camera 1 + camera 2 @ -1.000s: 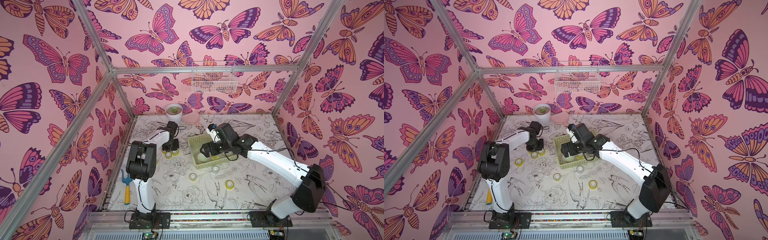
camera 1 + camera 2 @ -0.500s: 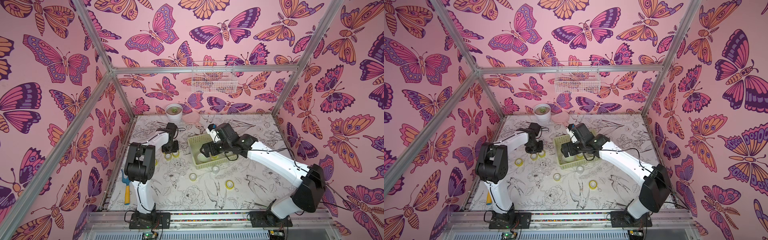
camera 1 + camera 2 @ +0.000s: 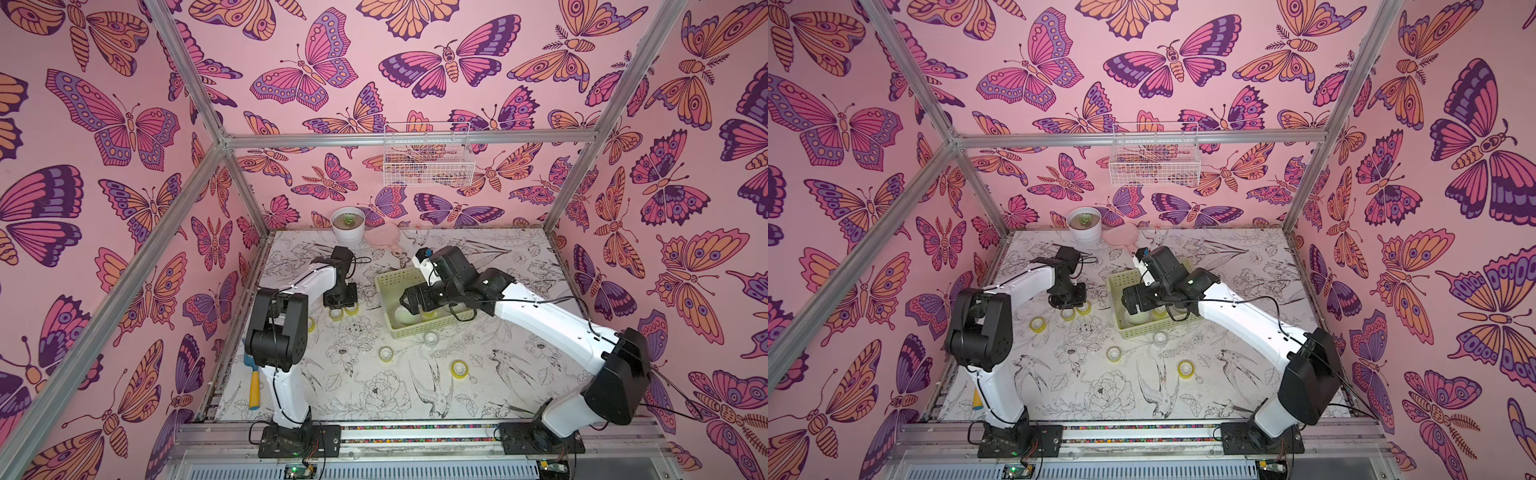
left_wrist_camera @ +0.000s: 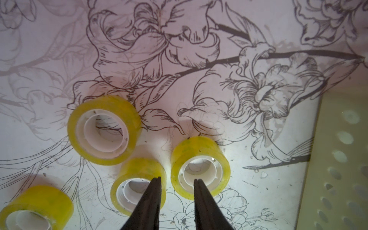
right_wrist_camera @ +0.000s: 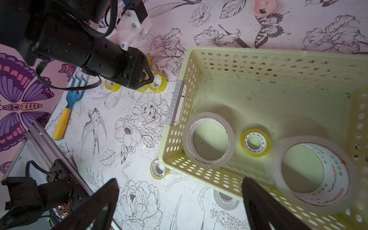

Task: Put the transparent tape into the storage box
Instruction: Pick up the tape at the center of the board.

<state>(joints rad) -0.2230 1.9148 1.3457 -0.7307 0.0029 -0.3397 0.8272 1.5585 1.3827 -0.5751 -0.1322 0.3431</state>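
Bright, even light in both top views, soft shadows. Wrist views bend at their edges; the left one's storage box (image 4: 338, 159) seems out of focus.

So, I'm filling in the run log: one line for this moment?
left gripper: open, at yellow rolls | right gripper: open, empty, over box rim | in box: two wide rolls, one small yellow roll
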